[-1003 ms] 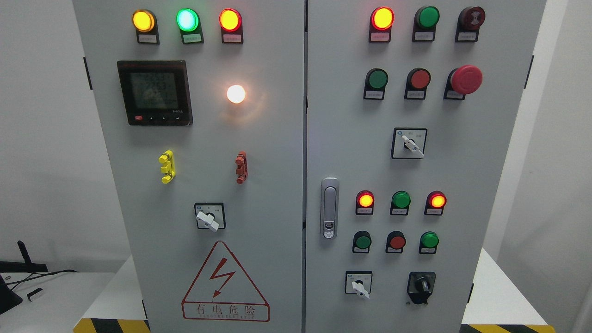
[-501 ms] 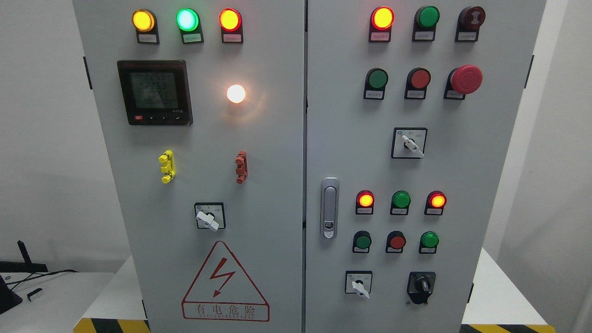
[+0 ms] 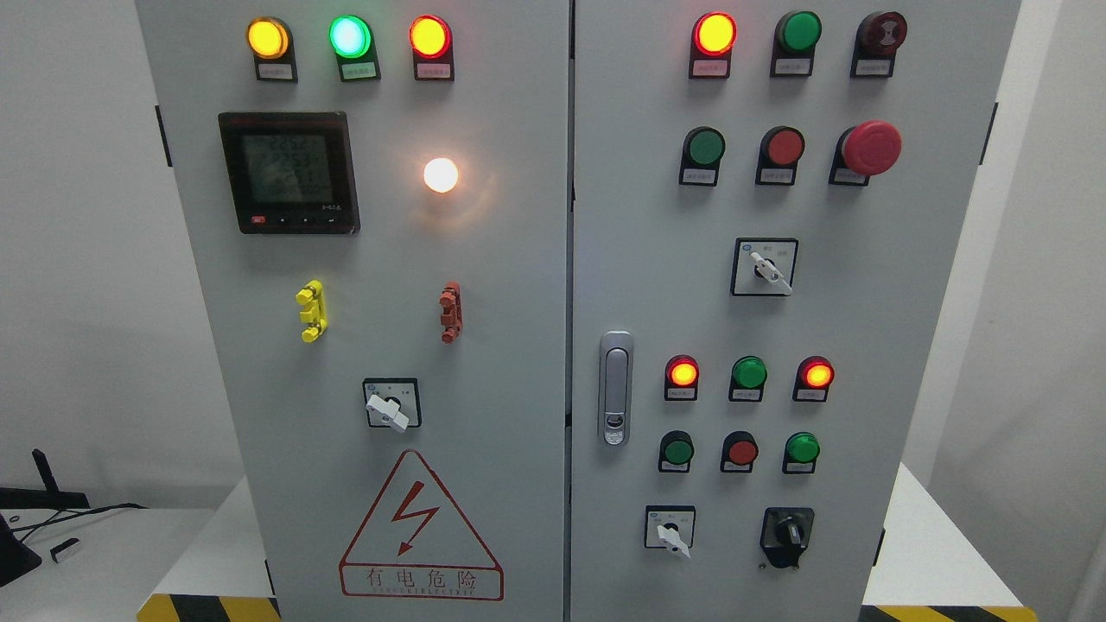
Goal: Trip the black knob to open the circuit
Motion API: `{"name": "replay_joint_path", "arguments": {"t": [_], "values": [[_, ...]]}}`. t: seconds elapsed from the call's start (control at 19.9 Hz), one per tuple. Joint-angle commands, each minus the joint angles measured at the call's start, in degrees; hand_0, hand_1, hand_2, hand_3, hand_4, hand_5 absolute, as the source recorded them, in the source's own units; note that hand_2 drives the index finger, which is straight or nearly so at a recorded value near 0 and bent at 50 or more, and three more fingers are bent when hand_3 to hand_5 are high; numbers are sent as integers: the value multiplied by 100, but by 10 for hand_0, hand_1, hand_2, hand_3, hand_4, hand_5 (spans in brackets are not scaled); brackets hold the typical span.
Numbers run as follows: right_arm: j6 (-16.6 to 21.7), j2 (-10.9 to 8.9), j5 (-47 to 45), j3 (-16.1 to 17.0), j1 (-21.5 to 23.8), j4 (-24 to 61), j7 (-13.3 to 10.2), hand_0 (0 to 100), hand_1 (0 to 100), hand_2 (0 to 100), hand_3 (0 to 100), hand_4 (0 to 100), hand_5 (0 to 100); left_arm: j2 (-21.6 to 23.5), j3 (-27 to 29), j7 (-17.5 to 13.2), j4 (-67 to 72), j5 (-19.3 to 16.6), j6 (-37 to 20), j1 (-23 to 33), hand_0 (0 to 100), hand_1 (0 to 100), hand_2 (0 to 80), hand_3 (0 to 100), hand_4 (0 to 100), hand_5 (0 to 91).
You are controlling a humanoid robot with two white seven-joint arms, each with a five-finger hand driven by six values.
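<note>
The black knob (image 3: 787, 535) sits on a black plate at the lower right of the right door of a grey electrical cabinet (image 3: 536, 259). Its handle stands about upright. Nothing touches it. Neither of my hands or arms shows in the head view.
The right door carries a white selector (image 3: 670, 531) left of the knob, another (image 3: 765, 268) higher up, lit red lamps (image 3: 683, 373), push buttons, a red emergency button (image 3: 870, 148) and a door handle (image 3: 614, 387). The left door has a meter (image 3: 289, 172), a white selector (image 3: 390, 406) and a warning triangle (image 3: 419, 527).
Only the digits on the meter screen have changed. The cabinet, its knobs and its lamps look the same.
</note>
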State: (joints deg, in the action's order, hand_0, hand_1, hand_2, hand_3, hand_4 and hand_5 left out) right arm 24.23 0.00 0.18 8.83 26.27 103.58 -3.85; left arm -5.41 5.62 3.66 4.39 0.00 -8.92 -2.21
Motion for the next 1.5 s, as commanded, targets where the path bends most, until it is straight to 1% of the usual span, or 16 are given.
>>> {"name": "replay_joint_path", "arguments": {"t": [0.0,0.1,0.2,0.25,0.3,0.45,0.6,0.9,1.1,1.35,1.45], "values": [[-558,17,202,58,-684,752,-20,229,651,337,855,970,1000,-4,0,3,0,27,-4,1,120,389,0,0,0,0],[-804,17,210,58,-886,752,-90,232,652,365,867,982,1000,-4,0,3,0,27,-4,1,120,389,0,0,0,0],[-1085,-17,289,58,-1097,743,-108,233,649,384,882,988,1000,-4,0,3,0,27,-4,1,120,389,0,0,0,0],[-1252,-26,324,58,-1194,743,-99,315,639,386,887,989,1000,4,0,3,0,27,-4,1,120,389,0,0,0,0],[-1419,-18,342,58,-1290,743,-108,359,634,388,895,992,1000,4,0,3,0,27,-4,1,120,389,0,0,0,0],[-1798,-26,342,49,-1493,717,-99,375,633,412,910,995,1000,-4,0,3,-8,27,-4,1,120,389,0,0,0,0],[-1965,-44,342,40,-1686,612,-99,394,641,422,916,996,1000,-4,0,3,0,27,-4,1,120,389,0,0,0,0],[-2448,-53,491,-22,-2205,471,-99,370,658,431,924,1000,1000,4,0,3,0,27,-4,1,120,389,0,0,0,0],[-2738,-44,641,-144,-2486,348,-99,347,686,422,929,998,1000,-4,0,3,0,27,-4,1,120,389,0,0,0,0],[-2818,-35,659,-162,-2698,163,-99,336,692,413,929,999,1000,-4,0,3,0,27,-4,1,120,389,0,0,0,0],[-2941,-18,659,-188,-2724,145,-99,336,693,411,929,999,1000,4,0,3,0,27,-4,1,120,389,0,0,0,0]]}}
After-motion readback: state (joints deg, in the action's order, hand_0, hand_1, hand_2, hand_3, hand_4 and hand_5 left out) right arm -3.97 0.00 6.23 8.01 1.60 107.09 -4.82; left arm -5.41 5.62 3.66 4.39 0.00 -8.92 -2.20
